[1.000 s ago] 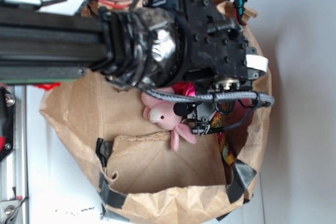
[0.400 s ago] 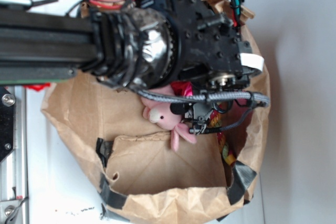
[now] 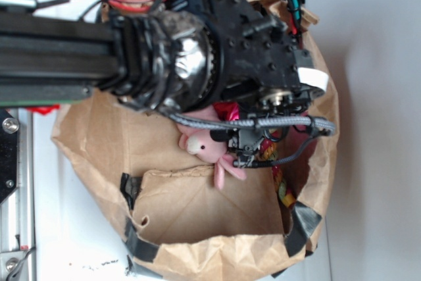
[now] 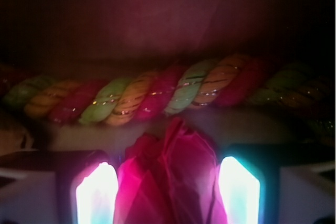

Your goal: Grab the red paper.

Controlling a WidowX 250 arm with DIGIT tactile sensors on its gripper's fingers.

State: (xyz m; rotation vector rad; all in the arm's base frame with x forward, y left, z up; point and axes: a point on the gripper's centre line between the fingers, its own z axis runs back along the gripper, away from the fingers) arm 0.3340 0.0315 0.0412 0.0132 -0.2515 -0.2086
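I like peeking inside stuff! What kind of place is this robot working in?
Probably a robot test bench: a brown paper bag lies open on a white surface, holding a pink plush bunny, the red paper and a twisted rope.

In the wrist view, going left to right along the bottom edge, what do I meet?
Left glowing gripper finger → crumpled bright red paper → right glowing gripper finger. The red-yellow-green twisted rope runs above all three.

Red paper (image 4: pixel 173 177), red-yellow-green twisted rope (image 4: pixel 157 95)

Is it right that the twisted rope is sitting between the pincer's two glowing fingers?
Not quite. In the wrist view the red paper sits between the pincer's glowing fingers. The twisted rope lies farther off, stretched across behind the paper.
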